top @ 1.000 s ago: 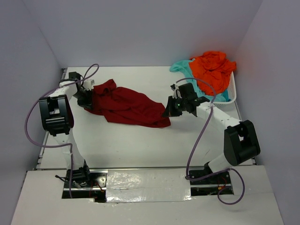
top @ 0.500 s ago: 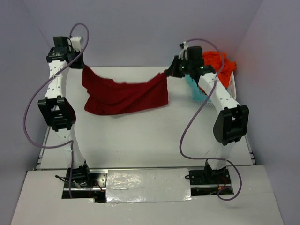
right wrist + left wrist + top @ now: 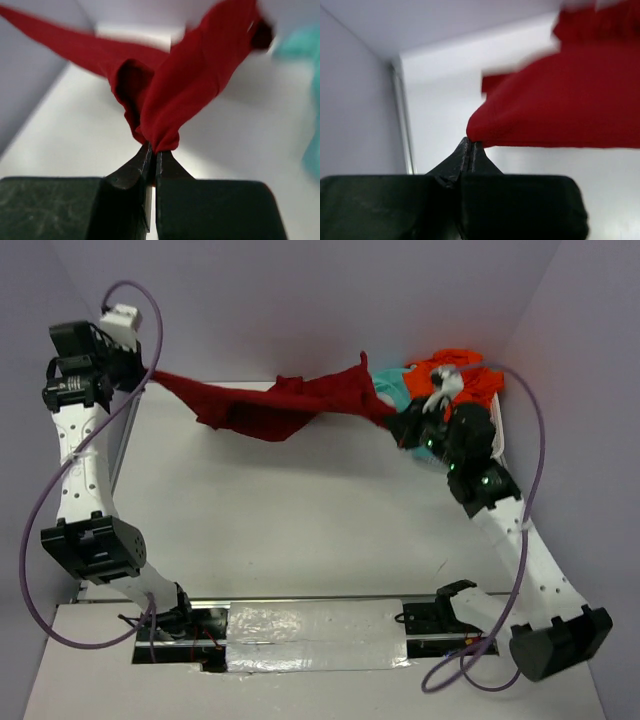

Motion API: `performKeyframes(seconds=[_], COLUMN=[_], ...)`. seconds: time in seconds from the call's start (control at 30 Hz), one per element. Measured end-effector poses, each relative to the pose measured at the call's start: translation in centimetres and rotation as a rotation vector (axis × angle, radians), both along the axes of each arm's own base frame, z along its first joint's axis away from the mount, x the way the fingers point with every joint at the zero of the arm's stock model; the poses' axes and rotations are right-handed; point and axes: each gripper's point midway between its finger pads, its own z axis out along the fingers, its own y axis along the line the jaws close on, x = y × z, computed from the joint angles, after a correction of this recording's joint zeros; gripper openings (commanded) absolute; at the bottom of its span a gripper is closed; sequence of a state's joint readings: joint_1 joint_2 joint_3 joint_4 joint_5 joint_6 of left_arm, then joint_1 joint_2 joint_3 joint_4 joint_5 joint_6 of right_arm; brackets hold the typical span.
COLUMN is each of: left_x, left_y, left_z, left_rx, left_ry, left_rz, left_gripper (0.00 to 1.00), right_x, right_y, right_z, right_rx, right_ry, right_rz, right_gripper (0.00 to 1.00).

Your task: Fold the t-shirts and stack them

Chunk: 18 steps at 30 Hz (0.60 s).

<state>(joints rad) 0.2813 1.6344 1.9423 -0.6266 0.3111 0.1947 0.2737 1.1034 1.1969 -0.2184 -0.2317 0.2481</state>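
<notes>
I have the dark red soft cloth t-shirt (image 3: 280,405) strung up above the white desk (image 3: 300,520), stretched between both raised arms. My left claw (image 3: 471,143) is pinched fully closed on one edge of it, high at the far left. My right claw (image 3: 152,148) is clamped just as tight on a bunched fold at the far right. The cloth sags and twists in the middle. Just behind the right claw, the bright orange crumpled t-shirt (image 3: 465,380) is heaped together with the light mint-aqua t-shirt (image 3: 388,390) at the desk's far right corner.
</notes>
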Motion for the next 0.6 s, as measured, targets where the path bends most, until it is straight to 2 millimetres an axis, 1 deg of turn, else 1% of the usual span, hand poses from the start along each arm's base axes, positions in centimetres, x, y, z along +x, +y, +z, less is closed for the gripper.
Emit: performKeyframes(seconds=[0.03,0.07,0.1,0.13,0.17,0.2,0.23,0.27,0.3,0.33,0.37,0.43,0.5,0.6], left_x=[-1.2,-2.3,-3.4,-5.1,-6.8,-8.8,-11.0,-13.4,-16.4,-19.1,-21.3,-24.3,-25.8,-26.3], left_y=[-0.2,-0.2,-0.1,0.0,0.1,0.1,0.0,-0.2,-0.7,-1.1,-1.4,-1.6,-1.8,-1.7], left_z=[-2.5,-5.0,-7.7,-11.0,-14.3,-17.5,-20.6,-23.5,-26.7,-29.1,-30.6,-32.6,-33.4,-33.3], left_rx=[0.002,0.004,0.013,0.022,0.022,0.024,0.025,0.031,0.018,0.021,0.017,0.030,0.045,0.062], left_ry=[0.072,0.145,0.215,0.309,0.402,0.492,0.585,0.677,0.790,0.885,0.963,1.061,1.096,1.084], left_rz=[-0.006,-0.011,-0.013,-0.012,-0.013,-0.013,-0.019,-0.029,-0.042,-0.056,-0.065,-0.078,-0.090,-0.083], left_gripper=[0.00,0.00,0.00,0.00,0.00,0.00,0.00,0.00,0.00,0.00,0.00,0.00,0.00,0.00], right_x=[-1.4,-2.9,-3.9,-5.1,-6.5,-8.0,-10.1,-12.0,-13.9,-15.2,-16.0,-16.1,-15.8,-14.7], right_y=[0.3,0.7,1.0,1.4,1.5,1.3,0.9,0.3,-0.6,-1.2,-1.6,-1.6,-1.4,-0.9], right_z=[-2.3,-5.5,-8.7,-11.8,-15.8,-19.8,-23.8,-26.9,-29.5,-31.1,-31.8,-31.7,-31.3,-30.2], right_rx=[-0.009,-0.022,-0.039,-0.037,-0.049,-0.069,-0.082,-0.101,-0.115,-0.121,-0.124,-0.104,-0.093,-0.091], right_ry=[0.032,0.094,0.160,0.215,0.309,0.408,0.515,0.605,0.696,0.756,0.792,0.806,0.802,0.793], right_rz=[0.009,0.022,0.030,0.036,0.035,0.027,0.017,0.003,-0.022,-0.046,-0.061,-0.074,-0.078,-0.079], right_gripper=[0.04,0.07,0.10,0.17,0.24,0.40,0.44,0.55,0.60,0.63,0.64,0.66,0.66,0.64])
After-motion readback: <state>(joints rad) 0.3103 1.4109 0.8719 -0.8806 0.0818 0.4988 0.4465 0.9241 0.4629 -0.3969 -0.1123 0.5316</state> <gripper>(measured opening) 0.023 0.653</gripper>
